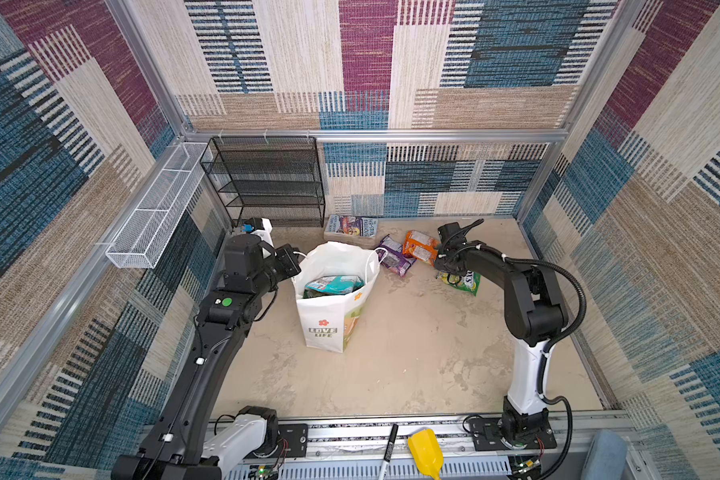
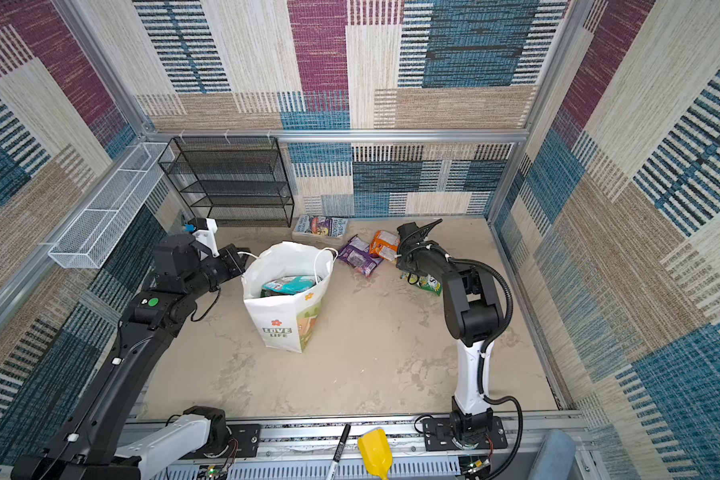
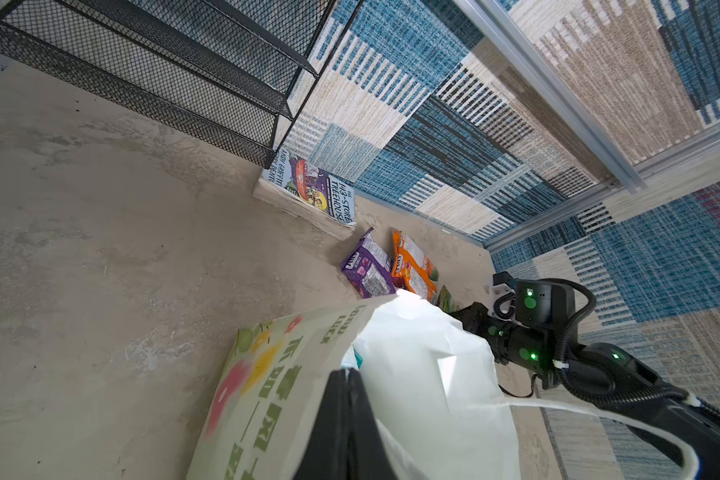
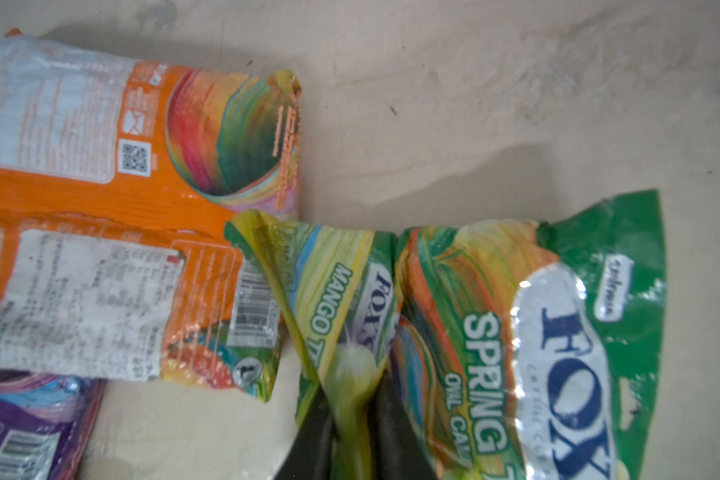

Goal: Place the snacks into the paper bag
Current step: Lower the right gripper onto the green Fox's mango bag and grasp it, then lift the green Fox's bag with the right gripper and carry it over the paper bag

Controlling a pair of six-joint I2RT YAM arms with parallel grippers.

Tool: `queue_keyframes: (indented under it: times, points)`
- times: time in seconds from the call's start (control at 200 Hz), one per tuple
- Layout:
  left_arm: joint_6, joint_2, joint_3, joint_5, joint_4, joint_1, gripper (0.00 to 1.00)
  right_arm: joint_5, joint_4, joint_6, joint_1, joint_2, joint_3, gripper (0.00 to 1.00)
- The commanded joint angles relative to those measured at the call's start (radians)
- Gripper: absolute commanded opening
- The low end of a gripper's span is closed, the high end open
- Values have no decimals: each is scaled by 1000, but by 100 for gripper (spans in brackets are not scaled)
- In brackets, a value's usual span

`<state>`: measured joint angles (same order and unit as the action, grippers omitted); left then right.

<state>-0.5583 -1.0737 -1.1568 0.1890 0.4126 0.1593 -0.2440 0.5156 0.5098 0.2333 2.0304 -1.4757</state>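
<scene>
Left jaws clamped on paper bag (image 1: 329, 320) rim; bag upright on worktop (image 1: 412, 374), teal packet (image 1: 333, 284) inside. Right jaws pinching mango FOX'S packet (image 4: 341, 291), right of bag, beside orange packet (image 4: 100, 195); purple packet (image 1: 393, 257) nearer bag.

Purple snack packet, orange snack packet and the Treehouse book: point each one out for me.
purple snack packet (image 1: 393, 255), in a top view, middle of its face.
orange snack packet (image 1: 419, 247), in a top view, middle of its face.
Treehouse book (image 1: 352, 225), in a top view, centre of its cover.

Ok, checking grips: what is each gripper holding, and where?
Left gripper: paper bag, at its rim. Right gripper: mango FOX'S packet, pinched at a fold.
</scene>
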Motion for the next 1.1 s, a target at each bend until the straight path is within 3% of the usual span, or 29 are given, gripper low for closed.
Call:
queue_keyframes:
  times: [0.0,0.516,0.776,1.092]
  points:
    - [-21,3,3,37,-83,-1,0,27,29,30,7,-47,13,8]
    - [-30,8,10,41,-92,-3,0,138,-96,57,99,-587,163,0]
    - [-29,6,11,41,-94,-3,0,93,-84,68,321,-736,-19,0]
    - [-31,6,11,37,-92,-4,0,30,-109,61,595,-683,-258,0]
